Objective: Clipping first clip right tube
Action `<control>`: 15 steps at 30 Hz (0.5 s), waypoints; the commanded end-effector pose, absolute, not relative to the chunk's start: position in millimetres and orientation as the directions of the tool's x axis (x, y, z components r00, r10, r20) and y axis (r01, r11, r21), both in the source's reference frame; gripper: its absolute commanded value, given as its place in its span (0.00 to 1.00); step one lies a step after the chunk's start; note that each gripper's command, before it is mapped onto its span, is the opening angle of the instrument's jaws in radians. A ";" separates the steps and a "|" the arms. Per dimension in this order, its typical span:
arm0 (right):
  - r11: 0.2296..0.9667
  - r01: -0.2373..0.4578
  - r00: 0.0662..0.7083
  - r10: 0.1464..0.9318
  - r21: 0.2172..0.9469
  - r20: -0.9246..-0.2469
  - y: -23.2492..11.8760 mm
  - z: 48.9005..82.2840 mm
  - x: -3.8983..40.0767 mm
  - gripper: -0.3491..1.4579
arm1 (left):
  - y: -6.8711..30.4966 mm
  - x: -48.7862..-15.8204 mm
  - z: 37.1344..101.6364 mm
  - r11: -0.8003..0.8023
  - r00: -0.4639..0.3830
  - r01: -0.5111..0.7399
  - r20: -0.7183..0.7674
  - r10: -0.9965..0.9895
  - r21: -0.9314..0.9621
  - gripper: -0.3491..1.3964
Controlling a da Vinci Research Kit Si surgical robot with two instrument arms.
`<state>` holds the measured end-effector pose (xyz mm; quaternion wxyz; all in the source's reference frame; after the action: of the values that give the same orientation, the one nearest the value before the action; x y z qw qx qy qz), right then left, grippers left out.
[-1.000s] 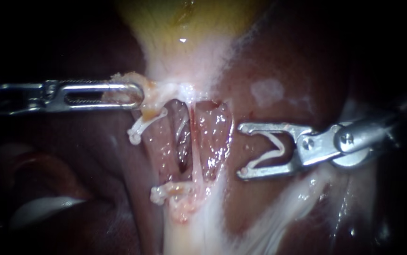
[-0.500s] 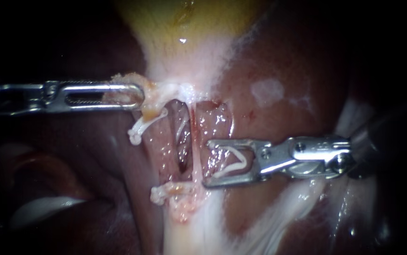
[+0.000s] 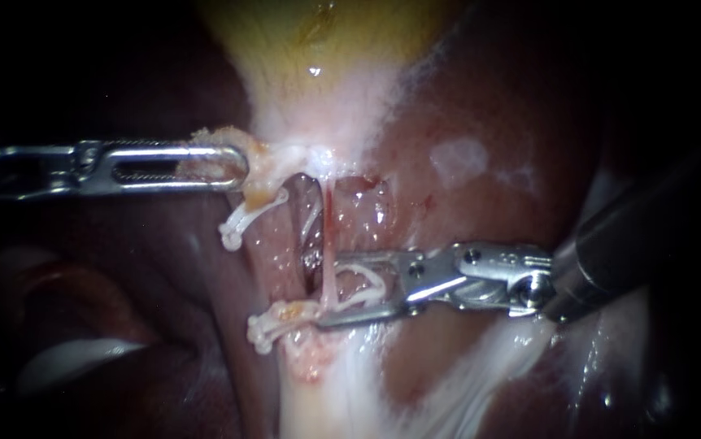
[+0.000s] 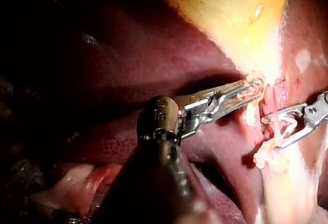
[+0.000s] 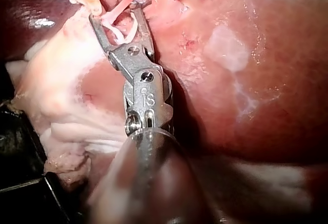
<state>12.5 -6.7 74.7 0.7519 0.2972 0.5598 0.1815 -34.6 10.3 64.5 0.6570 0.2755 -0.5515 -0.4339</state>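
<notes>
Endoscope view: right instrument (image 3: 324, 291) jaws carry an open white clip (image 3: 364, 284), spread either side of the thin pink right tube (image 3: 330, 236). The tube runs between them, so it looks lined up to squeeze. Left instrument (image 3: 232, 162) jaws are clamped on tissue (image 3: 259, 172) at the gallbladder (image 3: 310, 57) neck, likely pulling sideways to keep the tube taut and exposed.

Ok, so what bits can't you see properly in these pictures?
1. Endoscope view: the back of the right tube, where the clip in the right instrument reaches; the tube itself hides it.
2. Endoscope view: how much tissue the left instrument holds; its metal covers it.
3. Left wrist view: most of the right instrument, cut off by the edge.
</notes>
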 end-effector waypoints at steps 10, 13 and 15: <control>0.715 0.046 0.255 0.667 0.698 -0.700 -6.2 75.1 12.7 0.36 | 10.4 -34.6 64.5 0.472 0.015 0.266 0.486 -0.874 0.841 0.00; 0.699 0.042 0.247 0.685 0.714 -0.686 -6.2 75.1 12.5 0.30 | 10.4 -34.6 64.6 0.471 0.014 0.268 0.486 -0.874 0.840 0.00; 0.695 0.042 0.247 0.689 0.718 -0.681 -6.2 75.1 12.3 0.23 | 10.4 -34.5 64.6 0.471 0.014 0.268 0.486 -0.874 0.840 0.00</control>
<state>12.2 -6.3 75.2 0.7206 0.3217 0.5708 0.2269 -34.5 10.4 64.6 0.6570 0.2749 -0.5514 -0.4345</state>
